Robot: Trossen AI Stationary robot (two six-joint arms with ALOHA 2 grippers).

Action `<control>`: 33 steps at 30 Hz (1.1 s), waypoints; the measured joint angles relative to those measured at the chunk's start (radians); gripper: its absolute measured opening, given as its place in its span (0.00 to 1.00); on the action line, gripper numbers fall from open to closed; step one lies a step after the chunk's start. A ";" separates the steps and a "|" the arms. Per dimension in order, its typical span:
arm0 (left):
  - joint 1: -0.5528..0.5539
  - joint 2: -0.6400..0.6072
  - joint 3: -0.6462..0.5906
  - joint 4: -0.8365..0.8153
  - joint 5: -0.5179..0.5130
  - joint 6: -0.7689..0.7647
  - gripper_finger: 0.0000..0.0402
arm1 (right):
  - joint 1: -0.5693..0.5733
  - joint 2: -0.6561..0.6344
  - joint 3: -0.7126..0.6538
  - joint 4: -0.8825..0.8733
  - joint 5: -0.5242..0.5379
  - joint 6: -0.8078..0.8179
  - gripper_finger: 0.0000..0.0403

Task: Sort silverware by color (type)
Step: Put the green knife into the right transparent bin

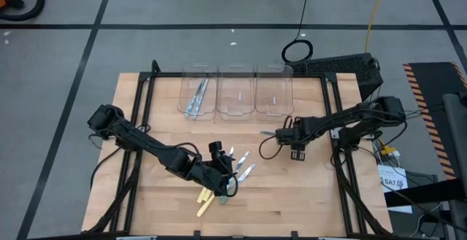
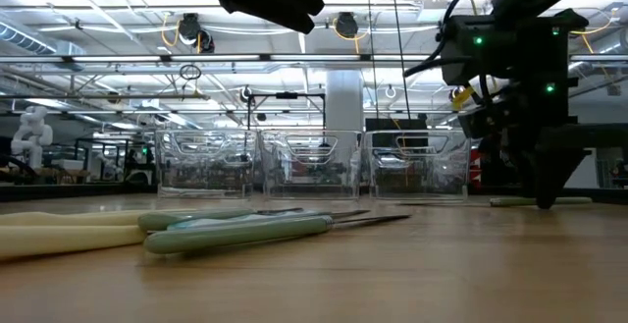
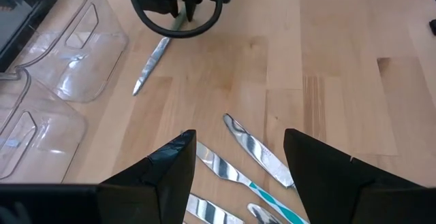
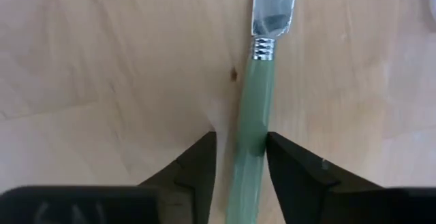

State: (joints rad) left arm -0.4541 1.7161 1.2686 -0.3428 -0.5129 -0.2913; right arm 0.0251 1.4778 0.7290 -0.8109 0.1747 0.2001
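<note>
A green-handled knife (image 4: 255, 115) lies flat on the table right of centre (image 1: 271, 133), its silvery blade (image 3: 151, 64) pointing left. My right gripper (image 4: 240, 163) points down over it, open, with one finger on each side of the handle. A loose pile of silverware (image 1: 235, 168) with green, blue and pale yellow handles (image 1: 204, 205) lies near the front edge. My left gripper (image 3: 238, 163) hangs open above this pile, touching nothing. My right gripper comes from above, its fingers across the knife's green handle (image 4: 252, 149). One finger (image 4: 289, 163) lies against the handle's side. The other finger (image 4: 201, 163) stands a small gap away from it. The knife lies flat on the table.
Three clear bins (image 1: 235, 93) stand in a row at the table's far side. The left one holds blue-handled utensils (image 1: 197, 98). Bare wood lies between the bins and the pile. Cables and a black box (image 1: 343, 68) sit at the far right.
</note>
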 joint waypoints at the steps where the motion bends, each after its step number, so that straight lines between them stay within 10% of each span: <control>1: 0.000 0.000 0.000 0.000 0.000 0.000 0.57 | 0.000 0.006 0.001 0.003 -0.001 0.000 0.27; 11: 0.000 0.000 0.000 0.001 0.000 0.001 0.57 | 0.001 0.036 -0.001 0.050 -0.026 0.012 0.08; 33: 0.001 0.001 0.000 0.003 -0.001 0.007 0.57 | 0.055 0.034 -0.003 0.102 -0.019 0.019 0.05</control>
State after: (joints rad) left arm -0.4530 1.7168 1.2686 -0.3396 -0.5137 -0.2839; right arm 0.0803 1.5116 0.7261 -0.7090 0.1555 0.2192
